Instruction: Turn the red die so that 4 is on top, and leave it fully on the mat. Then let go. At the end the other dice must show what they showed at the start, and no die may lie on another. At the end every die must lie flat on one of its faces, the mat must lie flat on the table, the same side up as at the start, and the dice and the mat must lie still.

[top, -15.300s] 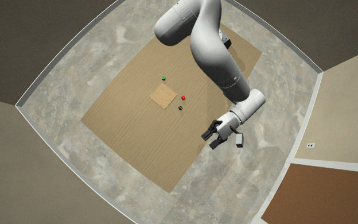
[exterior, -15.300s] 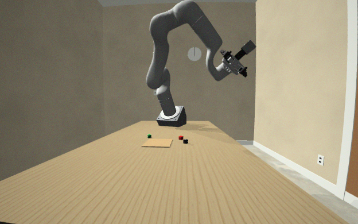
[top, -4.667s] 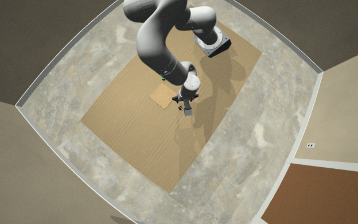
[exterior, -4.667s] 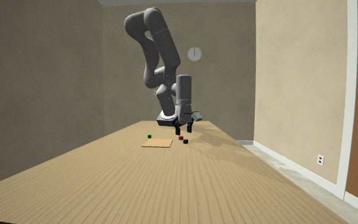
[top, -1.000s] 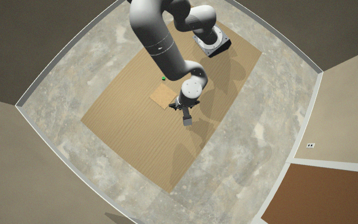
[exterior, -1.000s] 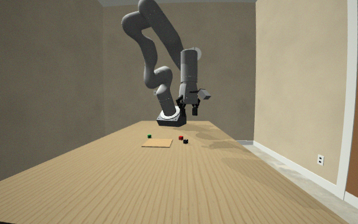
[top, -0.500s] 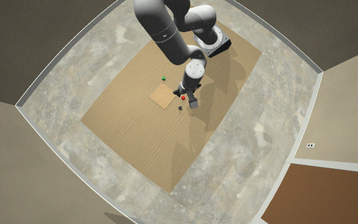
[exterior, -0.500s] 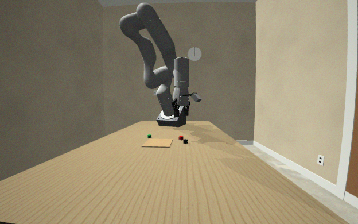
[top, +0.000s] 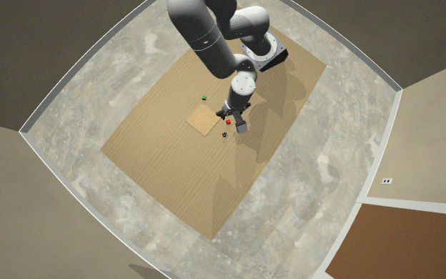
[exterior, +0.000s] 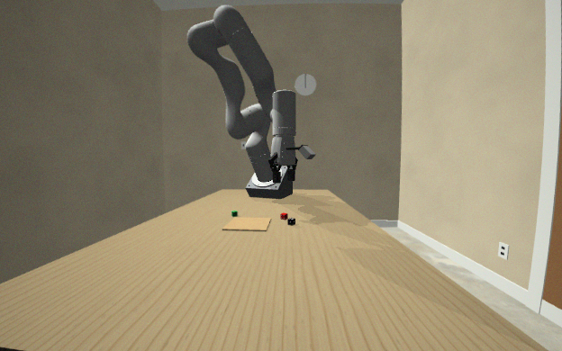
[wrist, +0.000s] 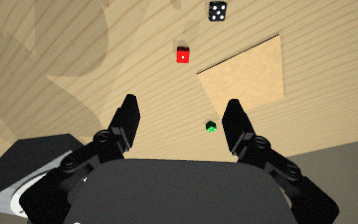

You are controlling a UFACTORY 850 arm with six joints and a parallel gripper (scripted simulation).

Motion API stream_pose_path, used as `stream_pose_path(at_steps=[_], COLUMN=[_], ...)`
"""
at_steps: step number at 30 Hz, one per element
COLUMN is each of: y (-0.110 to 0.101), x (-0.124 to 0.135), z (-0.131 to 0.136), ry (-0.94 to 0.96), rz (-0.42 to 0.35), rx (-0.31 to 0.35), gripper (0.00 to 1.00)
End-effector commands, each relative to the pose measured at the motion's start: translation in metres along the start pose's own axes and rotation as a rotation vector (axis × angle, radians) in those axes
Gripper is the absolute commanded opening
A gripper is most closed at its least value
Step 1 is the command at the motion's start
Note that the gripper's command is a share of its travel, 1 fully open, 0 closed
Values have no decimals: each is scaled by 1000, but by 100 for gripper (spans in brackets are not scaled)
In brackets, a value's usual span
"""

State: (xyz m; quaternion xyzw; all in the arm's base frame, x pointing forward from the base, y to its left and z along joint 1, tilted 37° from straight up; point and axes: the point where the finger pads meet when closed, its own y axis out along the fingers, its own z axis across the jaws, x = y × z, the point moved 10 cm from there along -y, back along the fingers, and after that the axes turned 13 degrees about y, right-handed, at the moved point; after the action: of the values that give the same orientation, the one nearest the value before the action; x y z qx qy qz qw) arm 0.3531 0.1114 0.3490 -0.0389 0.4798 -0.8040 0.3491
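Observation:
The small red die (top: 228, 121) (exterior: 284, 216) (wrist: 183, 55) lies flat on the bare wooden table, just off the edge of the square tan mat (top: 203, 119) (exterior: 247, 224) (wrist: 250, 75). In the wrist view its bright face shows one white pip. My gripper (top: 233, 109) (exterior: 283, 175) (wrist: 181, 107) is open and empty. It hangs well above the table, over the spot between the red die and the arm's base. Nothing lies on the mat.
A black die (top: 224, 134) (exterior: 291, 220) (wrist: 217, 11) lies on the table close to the red one, off the mat. A green die (top: 204, 97) (exterior: 234, 213) (wrist: 211, 126) lies beyond the mat's far corner. The arm's base (top: 266, 54) (exterior: 268, 189) stands at the table's far end.

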Motion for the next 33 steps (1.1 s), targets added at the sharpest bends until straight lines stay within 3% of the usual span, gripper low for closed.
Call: stream_pose_path(at_steps=[1, 33], y=[0, 24], x=[0, -2], z=[0, 4], ry=[6, 769], rz=[1, 5], rx=[0, 5], gripper=[100, 100])
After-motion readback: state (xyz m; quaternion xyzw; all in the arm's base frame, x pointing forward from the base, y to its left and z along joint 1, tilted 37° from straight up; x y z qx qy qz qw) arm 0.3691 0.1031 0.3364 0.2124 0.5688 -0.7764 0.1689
